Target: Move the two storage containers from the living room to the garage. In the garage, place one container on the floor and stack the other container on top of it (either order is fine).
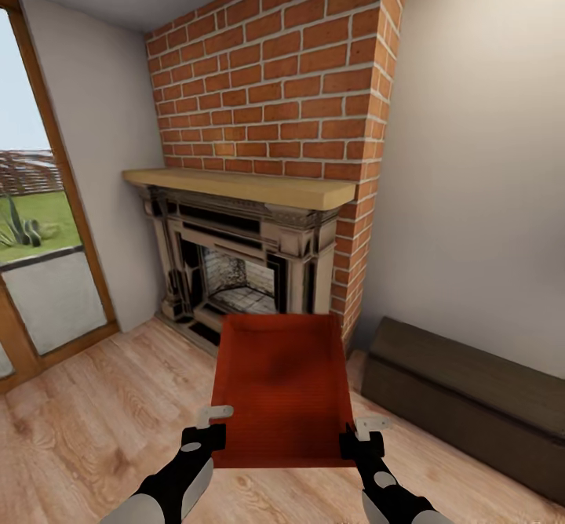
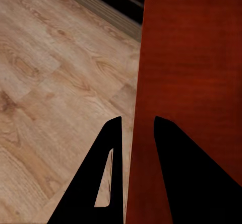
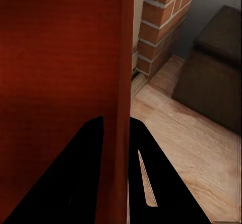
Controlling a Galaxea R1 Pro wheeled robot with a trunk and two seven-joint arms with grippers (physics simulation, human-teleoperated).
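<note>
Left gripper [image 1: 209,425]: nearest the camera at the near left corner of the storage container [image 1: 280,387]. In the left wrist view its two fingers [image 2: 113,148] straddle the left wall, one outside and one inside, clamped on it.
Right gripper [image 1: 365,434]: level with the left one at the near right corner. In the right wrist view its fingers [image 3: 93,148] pinch the right wall between them.
Storage container: carried in the air between the two arms, clear of the wood-plank floor [image 1: 86,406] and touching nothing else.
Step in hand: judged to be the carry out of the living room, with the garage not yet in sight.
Doing it well: keep both arms at one height and their spacing fixed so neither wall slips from its pinch. Turn the base slowly and give the far end room.
Risk: thin-wall grips at the near corners only, so the far end may sag or swing.
Long axis: runs away from the robot, near edge at the grippers.
Pointing: far short edge aims at the fireplace [image 1: 235,273]; open side faces up, towards the head camera.
Beyond: brick chimney [image 1: 275,69] with wooden mantel [image 1: 243,187] dead ahead.
Sides: dark low bench [image 1: 463,398] to the right by the wall; glass door [image 1: 39,234] to the left.
</note>
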